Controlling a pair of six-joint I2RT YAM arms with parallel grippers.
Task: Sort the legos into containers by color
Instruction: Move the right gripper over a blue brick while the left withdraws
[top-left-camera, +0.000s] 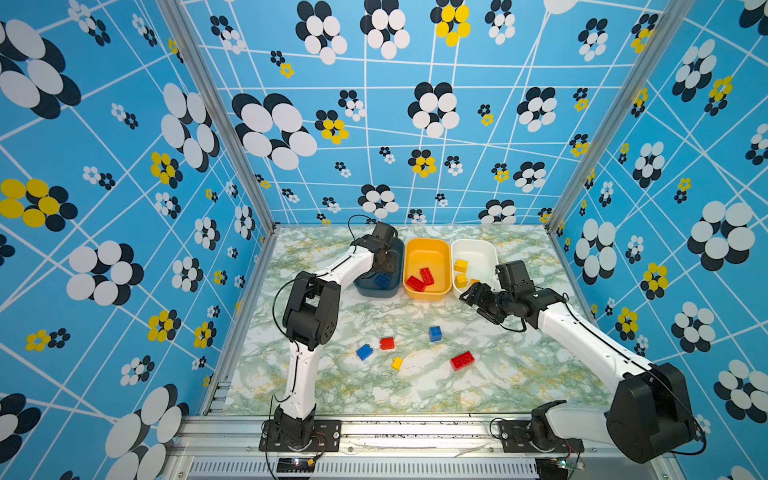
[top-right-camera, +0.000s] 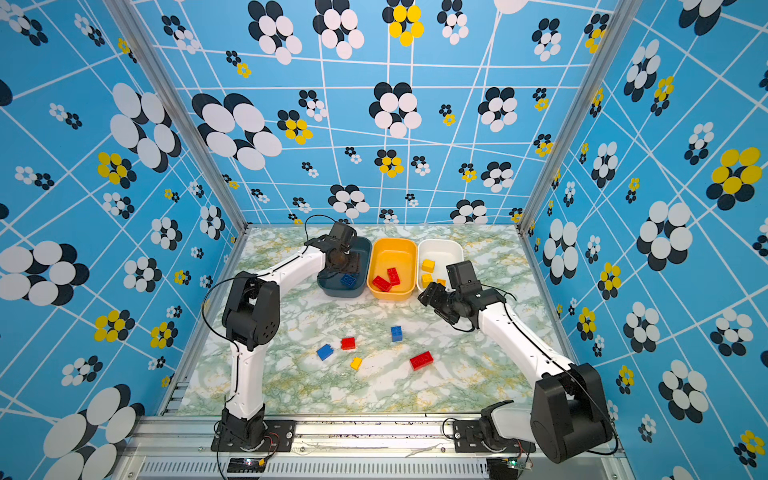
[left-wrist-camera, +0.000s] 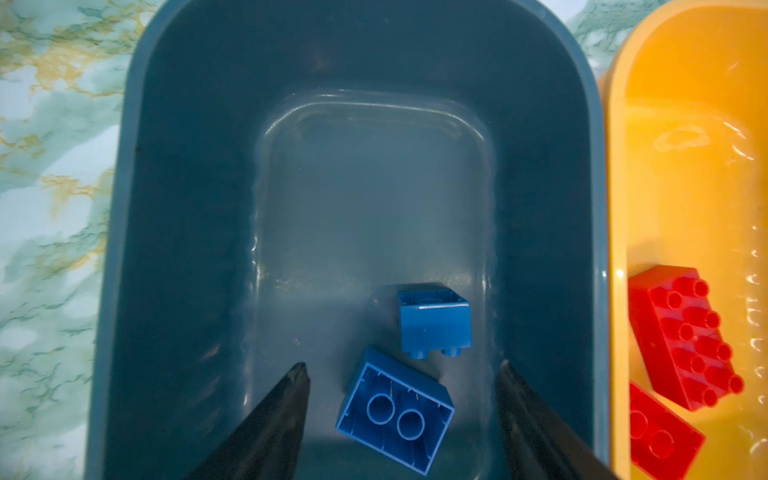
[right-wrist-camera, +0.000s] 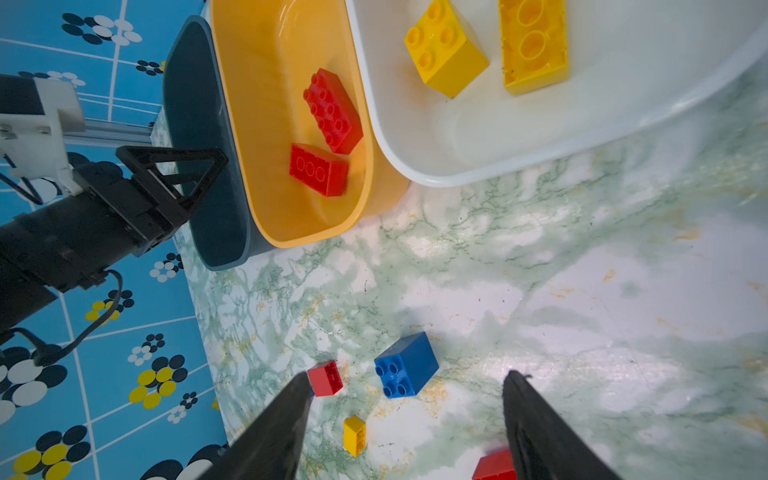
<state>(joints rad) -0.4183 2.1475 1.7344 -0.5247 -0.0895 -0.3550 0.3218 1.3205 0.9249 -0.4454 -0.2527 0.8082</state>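
Observation:
My left gripper (left-wrist-camera: 402, 365) hangs open over the dark teal tub (top-left-camera: 374, 291). Two blue legos lie on the tub's floor, one (left-wrist-camera: 395, 409) upside down between the spread fingers and touching neither. The orange-yellow tub (top-left-camera: 428, 296) holds two red legos (top-left-camera: 420, 279), and the white tub (top-left-camera: 476, 249) holds yellow ones (top-left-camera: 460, 266). My right gripper (top-left-camera: 469, 295) is open and empty in front of the white tub. Loose on the table lie a blue brick (top-left-camera: 364, 351), a red one (top-left-camera: 387, 343), a small yellow one (top-left-camera: 397, 363), a blue cube (top-left-camera: 435, 333) and a long red brick (top-left-camera: 462, 360).
The three tubs stand side by side, touching, at the back of the marble-patterned table (top-left-camera: 415, 390). Patterned blue walls close the table in on three sides. The loose bricks are spread over the middle between the two arms.

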